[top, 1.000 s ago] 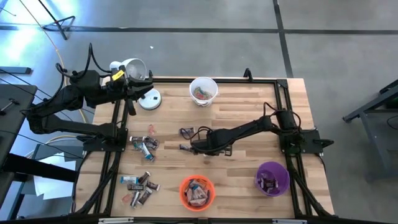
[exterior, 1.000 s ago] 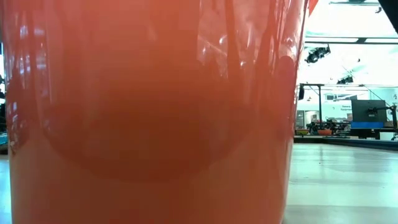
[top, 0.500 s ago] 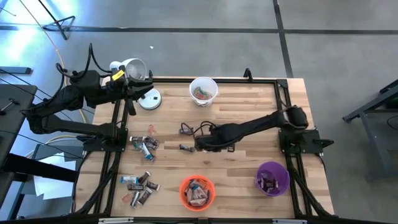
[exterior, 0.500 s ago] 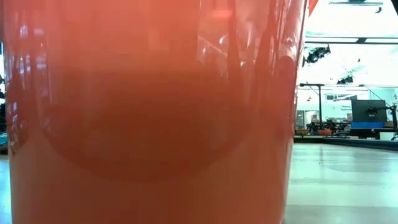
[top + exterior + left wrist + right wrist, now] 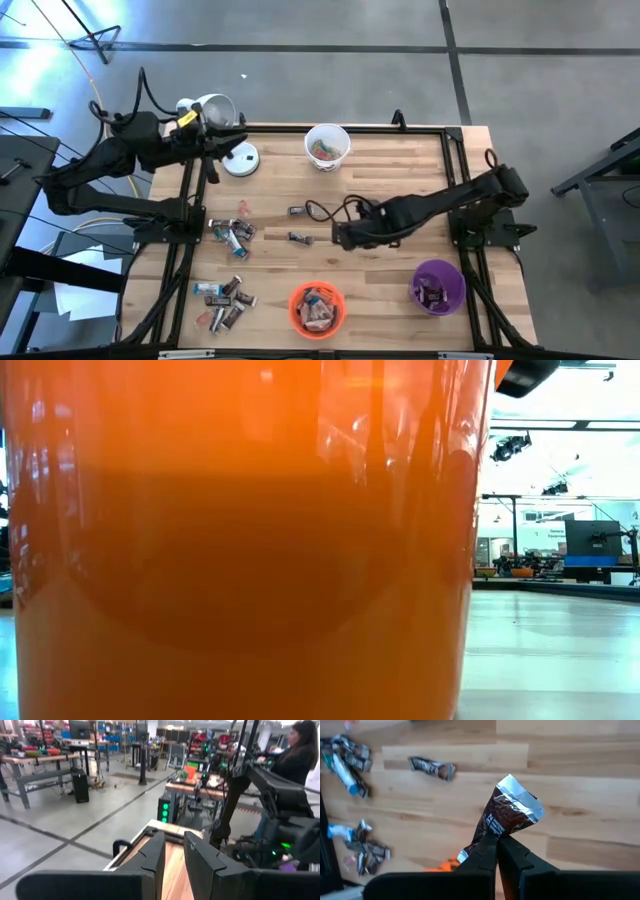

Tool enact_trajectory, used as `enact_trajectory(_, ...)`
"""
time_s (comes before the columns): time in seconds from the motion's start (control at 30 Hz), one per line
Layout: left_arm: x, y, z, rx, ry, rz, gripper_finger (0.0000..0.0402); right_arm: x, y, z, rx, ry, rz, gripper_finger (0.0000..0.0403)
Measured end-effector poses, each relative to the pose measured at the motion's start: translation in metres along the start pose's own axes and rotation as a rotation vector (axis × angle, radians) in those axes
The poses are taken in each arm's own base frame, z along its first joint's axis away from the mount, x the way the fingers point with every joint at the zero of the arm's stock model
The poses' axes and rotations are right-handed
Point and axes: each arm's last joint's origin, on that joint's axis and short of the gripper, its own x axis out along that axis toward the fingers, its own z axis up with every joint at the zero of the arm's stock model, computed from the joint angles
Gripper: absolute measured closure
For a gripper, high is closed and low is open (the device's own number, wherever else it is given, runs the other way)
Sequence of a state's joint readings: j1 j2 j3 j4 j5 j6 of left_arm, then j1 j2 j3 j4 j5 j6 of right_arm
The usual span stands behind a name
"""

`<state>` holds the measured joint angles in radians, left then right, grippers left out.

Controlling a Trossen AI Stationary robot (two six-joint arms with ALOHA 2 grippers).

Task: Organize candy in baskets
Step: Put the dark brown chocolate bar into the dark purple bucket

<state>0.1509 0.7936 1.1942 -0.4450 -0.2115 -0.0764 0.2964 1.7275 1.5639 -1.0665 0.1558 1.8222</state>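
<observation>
Right wrist view showed my right gripper (image 5: 497, 845) pinching a dark brown candy bar (image 5: 506, 817), its silver crimped end sticking up past my fingertips (image 5: 487, 851) over bare wood. Another brown bar (image 5: 432, 767) lay loose on the table (image 5: 580, 795) beyond it, with a scatter of blue-silver and brown pieces (image 5: 347, 755) farther off. From above, my right gripper (image 5: 340, 236) hung over the middle of the table, between the white basket (image 5: 327, 145) at the far edge and the orange basket (image 5: 317, 308) at the near edge; the purple basket (image 5: 438, 285) sat at the near right corner with something dark inside, probably candy, though I could not make it out. Loose heaps of candy (image 5: 231, 233) stayed on the left half of the board. My left gripper (image 5: 172, 851) was parked off the far left corner beside the white desk lamp (image 5: 222, 120), its fingers spread a little with nothing between them. A person (image 5: 300, 750) stood in the room beyond. At table height the orange basket (image 5: 240, 540) filled nearly everything.
</observation>
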Motion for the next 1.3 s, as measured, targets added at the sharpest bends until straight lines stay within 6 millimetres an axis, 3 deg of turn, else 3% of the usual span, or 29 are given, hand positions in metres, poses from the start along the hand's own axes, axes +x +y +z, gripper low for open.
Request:
enact_trajectory(0.17,0.011,-0.003,0.006,-0.013,-0.061,-0.005,0.0346,-0.009,-0.009,-0.019,-0.053,0.033,-0.012,0.0403)
enact_trajectory(0.33,0.035,-0.008,0.006,-0.064,-0.089,-0.01,0.0346,-0.021,-0.024,-0.032,-0.12,0.06,-0.072,0.0403)
enact_trajectory(0.6,0.079,-0.018,0.001,-0.157,-0.127,-0.038,0.0346,-0.054,-0.066,-0.046,-0.226,0.106,-0.281,0.0403)
enact_trajectory(0.83,0.11,-0.031,0.002,-0.186,-0.26,-0.099,0.0346,-0.089,-0.101,-0.06,-0.238,0.197,-0.381,0.0403)
enact_trajectory(1.03,0.121,-0.037,0.002,-0.199,-0.322,-0.12,0.0346,-0.102,-0.118,-0.077,-0.245,0.224,-0.384,0.0403)
enact_trajectory(1.3,0.121,-0.037,0.002,-0.208,-0.329,-0.074,0.0346,-0.105,-0.13,-0.089,-0.322,0.203,-0.376,0.0402)
